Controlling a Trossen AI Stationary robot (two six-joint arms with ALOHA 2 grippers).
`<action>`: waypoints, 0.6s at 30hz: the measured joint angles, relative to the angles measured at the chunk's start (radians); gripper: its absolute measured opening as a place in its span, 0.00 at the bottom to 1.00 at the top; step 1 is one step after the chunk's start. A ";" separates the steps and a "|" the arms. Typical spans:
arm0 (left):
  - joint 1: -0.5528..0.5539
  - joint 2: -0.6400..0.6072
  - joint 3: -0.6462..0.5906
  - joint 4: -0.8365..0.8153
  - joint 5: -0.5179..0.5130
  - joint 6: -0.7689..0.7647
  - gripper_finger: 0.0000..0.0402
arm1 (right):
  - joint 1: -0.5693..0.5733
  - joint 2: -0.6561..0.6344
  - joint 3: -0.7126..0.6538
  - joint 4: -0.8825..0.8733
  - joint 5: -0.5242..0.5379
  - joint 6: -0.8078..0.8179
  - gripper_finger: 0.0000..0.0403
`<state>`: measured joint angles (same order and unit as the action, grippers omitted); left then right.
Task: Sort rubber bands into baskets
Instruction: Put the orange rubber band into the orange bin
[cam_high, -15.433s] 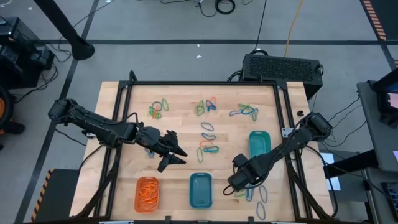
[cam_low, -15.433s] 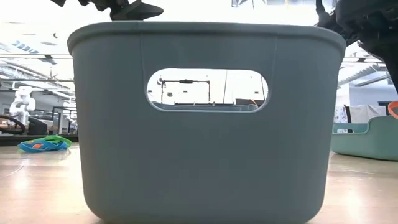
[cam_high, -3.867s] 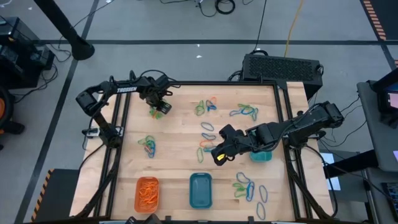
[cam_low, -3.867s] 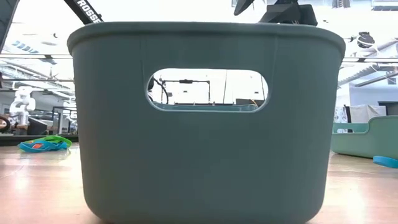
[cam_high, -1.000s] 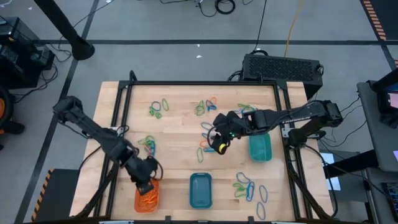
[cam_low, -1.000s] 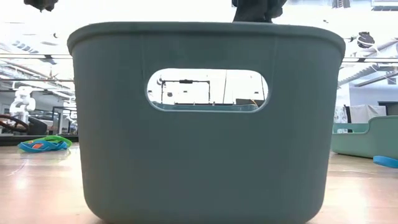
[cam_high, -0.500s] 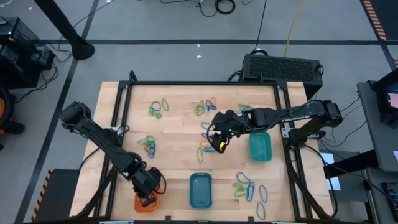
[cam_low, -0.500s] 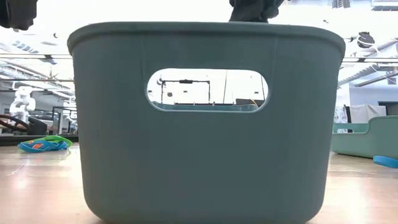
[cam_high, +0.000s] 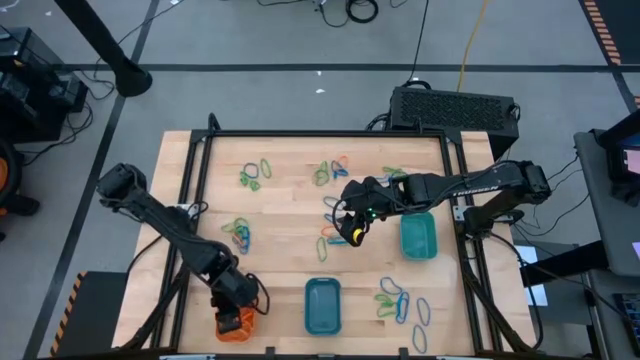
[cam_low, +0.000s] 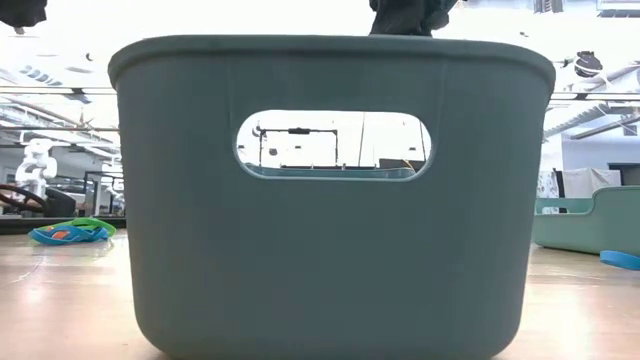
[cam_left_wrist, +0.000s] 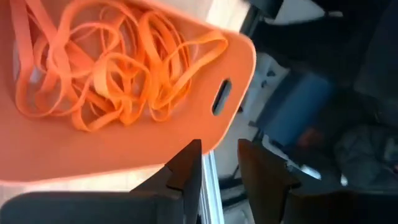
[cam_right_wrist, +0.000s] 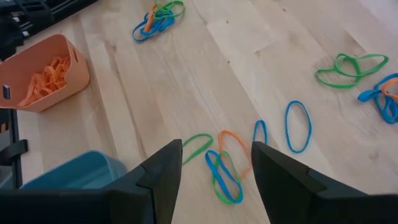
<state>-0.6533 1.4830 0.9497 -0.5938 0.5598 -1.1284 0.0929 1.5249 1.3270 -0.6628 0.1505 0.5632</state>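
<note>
The table holds 3 baskets: 1 orange (cam_high: 236, 322), 1 blue (cam_high: 322, 306) and 1 teal-green (cam_high: 418, 238).

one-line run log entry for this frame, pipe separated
left gripper: over orange basket, orange bands inside | right gripper: open over loose bands mid-table

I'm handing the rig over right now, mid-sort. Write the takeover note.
Left hand: over the orange basket, jaws slightly apart, nothing seen held.
Right hand: open, empty, above the mixed bands at table centre.
Done: a heap of orange bands lies in the orange basket.
The blue basket and teal-green basket look empty.
Left: loose orange, blue and green bands in clusters across the table.
</note>
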 joint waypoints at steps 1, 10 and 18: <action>0.013 0.000 0.000 -0.010 0.021 0.016 0.28 | 0.000 0.000 0.000 0.000 0.000 0.000 0.46; 0.136 -0.098 0.000 -0.250 -0.190 0.237 0.28 | 0.001 0.000 0.000 -0.005 0.000 0.031 0.46; 0.354 -0.178 -0.039 -0.424 -0.405 0.493 0.28 | 0.018 0.000 0.000 -0.011 0.004 0.093 0.46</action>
<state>-0.2991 1.3049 0.9105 -1.0180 0.1552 -0.6353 0.1111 1.5249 1.3270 -0.6739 0.1547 0.6566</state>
